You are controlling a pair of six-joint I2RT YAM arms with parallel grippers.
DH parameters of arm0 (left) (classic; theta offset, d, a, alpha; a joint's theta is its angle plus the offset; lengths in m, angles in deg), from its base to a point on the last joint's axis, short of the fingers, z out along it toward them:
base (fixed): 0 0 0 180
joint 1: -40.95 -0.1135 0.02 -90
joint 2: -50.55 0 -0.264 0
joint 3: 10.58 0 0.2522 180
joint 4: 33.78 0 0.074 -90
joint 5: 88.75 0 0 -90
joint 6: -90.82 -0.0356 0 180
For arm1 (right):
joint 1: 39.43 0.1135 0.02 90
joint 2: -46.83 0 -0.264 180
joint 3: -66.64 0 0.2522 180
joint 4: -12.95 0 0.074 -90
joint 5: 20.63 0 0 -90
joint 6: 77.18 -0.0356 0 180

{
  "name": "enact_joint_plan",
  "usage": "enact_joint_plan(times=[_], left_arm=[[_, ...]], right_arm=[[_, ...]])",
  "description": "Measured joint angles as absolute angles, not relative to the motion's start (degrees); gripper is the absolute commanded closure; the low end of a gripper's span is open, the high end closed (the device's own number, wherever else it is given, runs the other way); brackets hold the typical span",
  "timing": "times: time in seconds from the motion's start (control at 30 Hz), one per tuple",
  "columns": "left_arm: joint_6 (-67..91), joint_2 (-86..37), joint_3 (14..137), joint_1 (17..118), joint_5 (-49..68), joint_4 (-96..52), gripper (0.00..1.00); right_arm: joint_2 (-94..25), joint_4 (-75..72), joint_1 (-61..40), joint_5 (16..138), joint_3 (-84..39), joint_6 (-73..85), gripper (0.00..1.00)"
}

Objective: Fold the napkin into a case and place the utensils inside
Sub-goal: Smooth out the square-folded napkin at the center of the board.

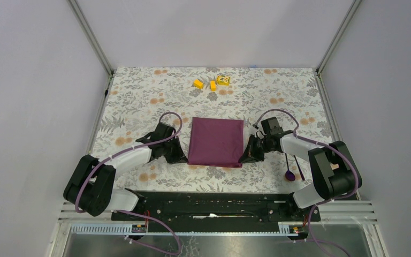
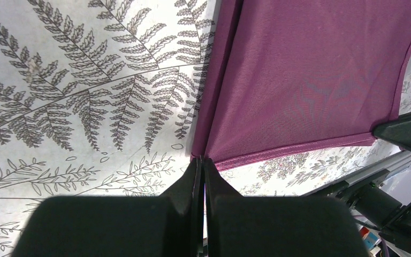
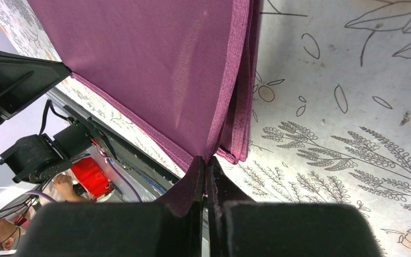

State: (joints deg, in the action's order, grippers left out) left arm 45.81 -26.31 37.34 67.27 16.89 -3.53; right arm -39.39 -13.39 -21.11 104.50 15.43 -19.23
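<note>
A: Nearest item first?

B: Spoon point(image 1: 290, 173), flat on the counter point(image 1: 139, 96). It sits outboard of the right fingers point(image 3: 205, 163) and slightly nearer, well apart from the cloth. There is a second slim dark piece just beside it, likely the fork, but it is too small to confirm.

A: State of the fingers?

B: Right fingers are clenched flat on the near-right corner of the napkin point(image 1: 217, 140). Left fingers point(image 2: 202, 165) are clenched the same way on the near-left corner. Each appears to hold the top layer only. On the right, more folded layers lie on the counter just beside the tips.

A: Which way does the cloth lie from the tips?

B: Wholly ahead of both pairs, on the far side. The held edge runs crosswise from tip to tip and is raised off the counter. The rest lies flat beyond it.

A: Which arm is nearer?

B: Neither; each has one corner and they mirror each other. My judgement is that a fold would carry this edge straight away from the tips. Both arms would have to travel evenly or the edge skews.

A: Farthest?

B: Yellow blocks point(image 1: 212, 83), well past the napkin's far edge.
</note>
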Motion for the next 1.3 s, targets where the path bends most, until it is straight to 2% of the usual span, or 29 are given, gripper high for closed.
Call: enact_joint_plan(times=[0.23,0.4,0.5,0.6,0.7,0.87,0.97,1.1,1.23,1.3], left_arm=[[45.64,-26.75,37.31,66.86,16.89,-3.79,1.00],[45.64,-27.99,37.27,66.86,17.13,-4.40,1.00],[45.64,-28.65,37.27,66.86,17.28,-4.80,1.00],[45.62,-29.26,37.25,66.86,17.26,-5.12,1.00],[45.57,-29.46,37.16,66.77,17.26,-5.15,0.99],[45.05,-29.39,37.16,66.75,17.13,-4.97,0.78],[44.33,-28.74,37.18,66.75,16.93,-3.77,0.72],[44.17,-26.05,37.45,66.75,16.37,-0.51,0.71],[44.50,-22.96,38.58,66.75,16.91,0.97,0.73],[44.96,-22.64,39.52,66.77,18.31,0.08,0.77]], right_arm=[[-39.70,-13.35,-20.69,104.22,15.43,-19.39,1.00],[-40.57,-13.33,-20.63,103.45,15.43,-19.41,0.94],[-40.59,-13.41,-20.43,102.93,15.36,-19.41,0.87],[-40.59,-13.96,-19.90,102.47,14.84,-19.32,0.72],[-40.59,-15.60,-19.66,101.27,13.68,-18.60,0.63],[-39.54,-20.67,-19.64,98.36,11.06,-16.09,0.53],[-37.42,-24.21,-19.62,97.29,9.40,-14.40,0.50],[-35.06,-26.00,-19.62,97.95,7.69,-13.46,0.41],[-35.13,-21.87,-19.60,103.69,8.70,-14.86,0.39],[-36.35,-18.18,-19.58,107.06,9.88,-16.17,0.37]])
